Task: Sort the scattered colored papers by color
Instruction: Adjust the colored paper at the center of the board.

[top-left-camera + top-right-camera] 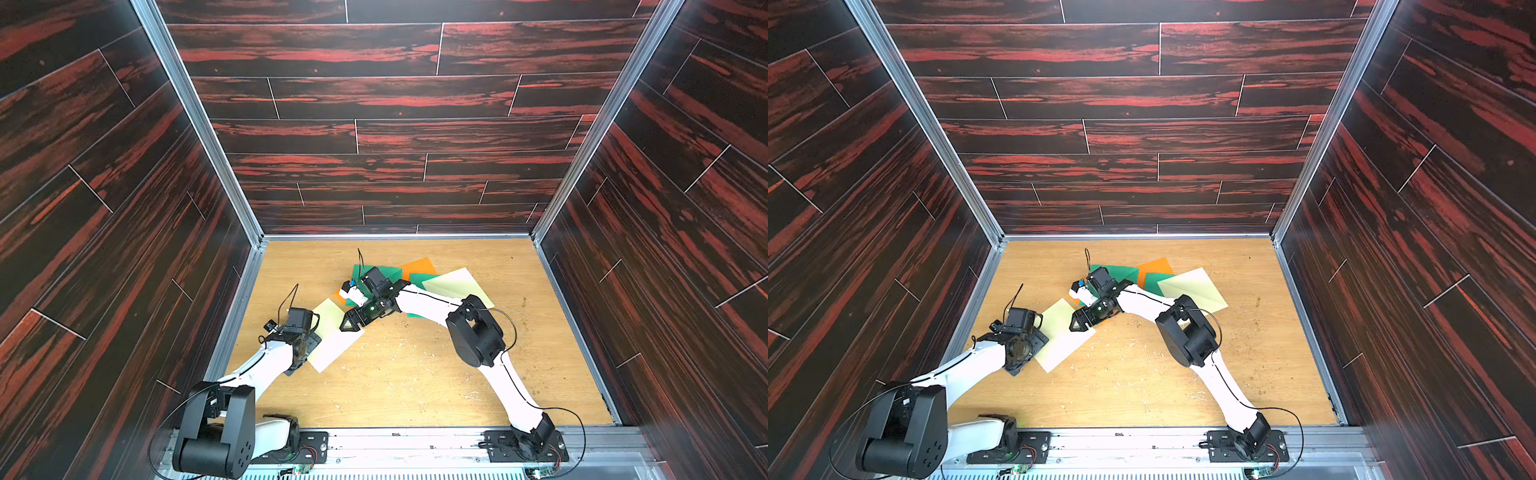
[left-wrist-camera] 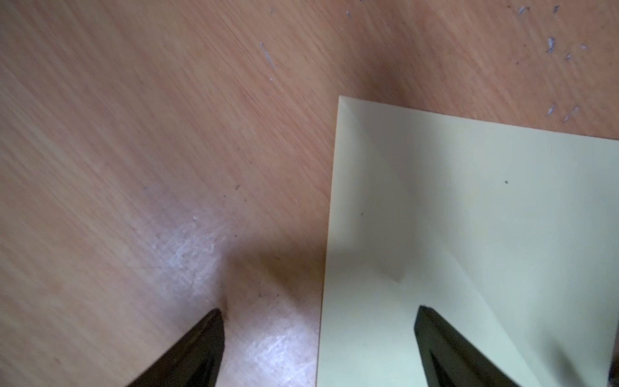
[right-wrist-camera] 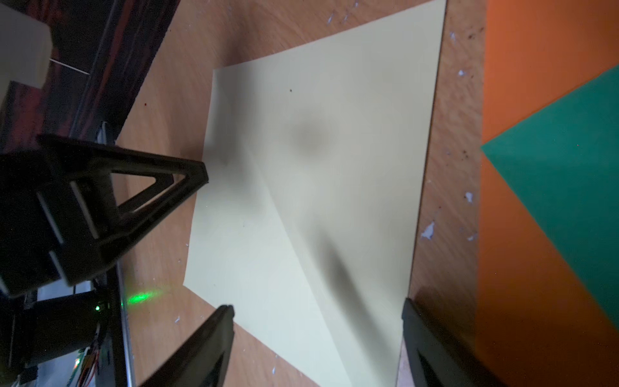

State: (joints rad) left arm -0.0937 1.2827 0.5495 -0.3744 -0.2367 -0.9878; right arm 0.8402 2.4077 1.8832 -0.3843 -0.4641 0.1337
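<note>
A creased cream paper [image 1: 334,338] [image 1: 1065,336] lies flat on the tabletop at the left. My left gripper [image 1: 309,347] [image 2: 318,311] points down at its left edge, open, with one finger [image 2: 445,348] over the sheet [image 2: 469,217] and one over bare wood. My right gripper [image 1: 351,324] [image 3: 316,308] hovers open over the same sheet's [image 3: 318,150] far right corner, nothing between its fingers. Behind lies an overlapping pile: green paper [image 1: 390,274], orange paper [image 1: 417,266] and another cream paper [image 1: 457,284]. The orange [image 3: 536,50] and green [image 3: 569,160] papers also show in the right wrist view.
The wooden tabletop [image 1: 415,382] is walled on three sides by dark panels, with a metal rail [image 1: 232,316] along the left edge close to my left arm. My right forearm [image 1: 428,305] crosses over the pile and hides part of it. White scuffs speckle the wood.
</note>
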